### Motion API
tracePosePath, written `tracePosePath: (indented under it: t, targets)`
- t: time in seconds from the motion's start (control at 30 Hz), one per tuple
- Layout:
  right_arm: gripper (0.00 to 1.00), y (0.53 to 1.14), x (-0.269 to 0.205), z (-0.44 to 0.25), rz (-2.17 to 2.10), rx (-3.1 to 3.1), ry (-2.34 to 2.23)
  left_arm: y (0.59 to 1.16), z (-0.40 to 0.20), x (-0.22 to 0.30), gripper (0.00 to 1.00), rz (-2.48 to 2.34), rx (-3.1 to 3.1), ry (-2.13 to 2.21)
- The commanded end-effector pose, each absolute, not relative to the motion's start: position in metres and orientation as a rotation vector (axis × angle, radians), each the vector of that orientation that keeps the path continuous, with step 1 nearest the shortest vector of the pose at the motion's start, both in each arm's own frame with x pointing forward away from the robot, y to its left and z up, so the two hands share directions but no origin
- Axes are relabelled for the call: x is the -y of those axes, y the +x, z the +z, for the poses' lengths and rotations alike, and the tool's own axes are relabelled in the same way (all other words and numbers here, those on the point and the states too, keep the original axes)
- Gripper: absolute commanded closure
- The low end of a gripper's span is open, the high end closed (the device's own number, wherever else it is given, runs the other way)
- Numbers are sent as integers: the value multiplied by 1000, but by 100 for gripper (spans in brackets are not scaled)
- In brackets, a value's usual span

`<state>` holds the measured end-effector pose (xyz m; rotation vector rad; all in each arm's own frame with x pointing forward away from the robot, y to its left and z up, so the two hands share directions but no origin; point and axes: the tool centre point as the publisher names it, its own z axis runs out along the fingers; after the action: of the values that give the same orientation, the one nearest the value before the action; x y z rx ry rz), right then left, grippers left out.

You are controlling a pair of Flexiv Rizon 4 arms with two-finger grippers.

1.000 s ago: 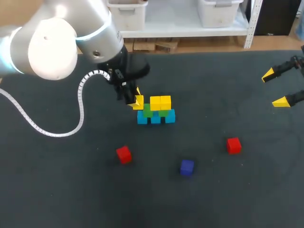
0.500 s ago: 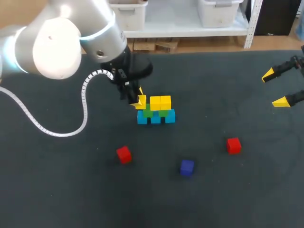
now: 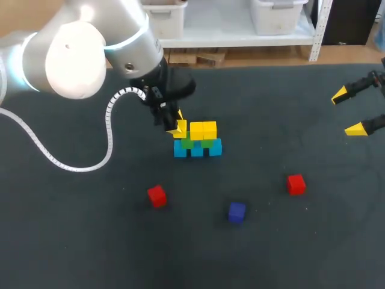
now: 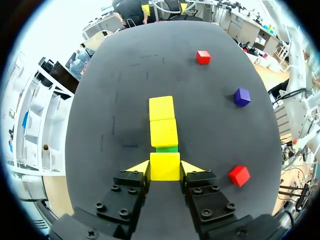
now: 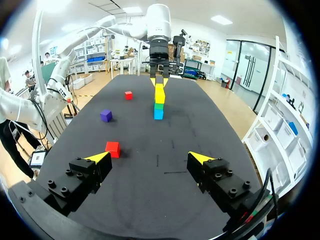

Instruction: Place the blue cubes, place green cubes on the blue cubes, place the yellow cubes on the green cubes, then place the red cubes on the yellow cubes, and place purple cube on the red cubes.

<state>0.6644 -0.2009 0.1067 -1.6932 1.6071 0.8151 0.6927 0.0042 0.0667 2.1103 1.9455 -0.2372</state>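
Cubes: yellow cube pinched from both sides by left gripper, at left end of stack's top row, just beside two placed yellow cubes. Below them green cubes, then blue cubes, mid-table toward far edge. Left red cube, right red cube and purple cube lie loose nearer near edge. Right gripper spread wide, empty, at table's right edge.

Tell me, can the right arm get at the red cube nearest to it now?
Probably yes: the right hand is open and holds nothing, and no thing stands between it and that red cube.
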Motion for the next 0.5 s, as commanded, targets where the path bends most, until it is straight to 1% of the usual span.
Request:
tracePosePath:
  t: [0.03,0.5]
  targets:
    - [0,664,201,106,815,-1605,-1692,696,66,-2,100,-241,-1947,2120]
    - [0,664,201,106,815,-1605,-1692,698,66,2,100,-246,-1943,2126]
